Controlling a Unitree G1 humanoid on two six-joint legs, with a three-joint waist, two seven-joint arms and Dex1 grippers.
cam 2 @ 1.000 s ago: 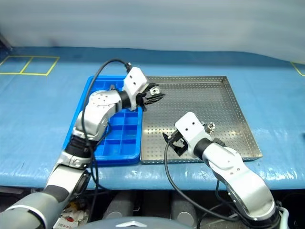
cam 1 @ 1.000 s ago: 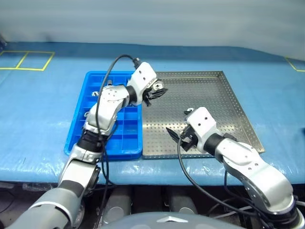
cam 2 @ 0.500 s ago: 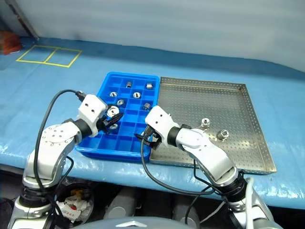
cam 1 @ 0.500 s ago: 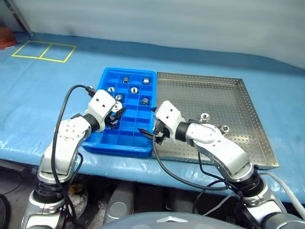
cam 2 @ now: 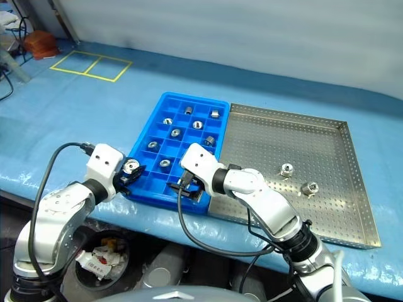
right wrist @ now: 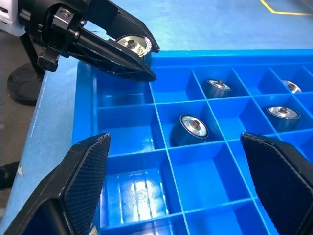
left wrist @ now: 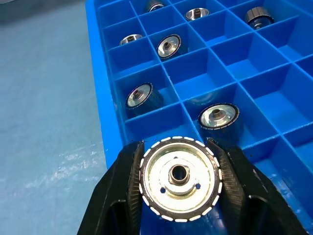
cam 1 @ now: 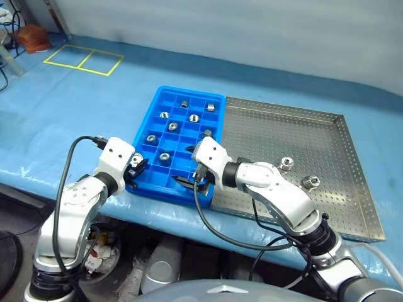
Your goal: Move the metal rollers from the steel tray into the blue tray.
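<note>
Both arms have swung over from the steel tray (cam 1: pixel 296 157) to the blue tray (cam 1: pixel 181 141) since a second ago; the left end effector (cam 2: pixel 130 172), then above the seam between the two trays, now sits at the blue tray's near outer corner. It is clamped on one metal roller (left wrist: pixel 178 178), a shiny disc-like cylinder with a dark central hole and a notched rim, gripped between two black textured fingers (left wrist: pixel 128 186). Several more rollers (cam 1: pixel 165 156) lie in separate square compartments of the blue tray, a glossy plastic grid. Two rollers (cam 1: pixel 286 163) rest on the steel tray, a square of dull metal with a perforated, dotted floor and a low raised rim, touching the blue tray's long side. The right end effector (cam 1: pixel 192 178) hangs over the blue tray's near edge with its black fingers spread wide apart and nothing between them. No writing or label can be read on either tray. Both trays sit on a desk (cam 1: pixel 82 113) covered in blue sheeting with yellow taped squares beyond the blue tray.
</note>
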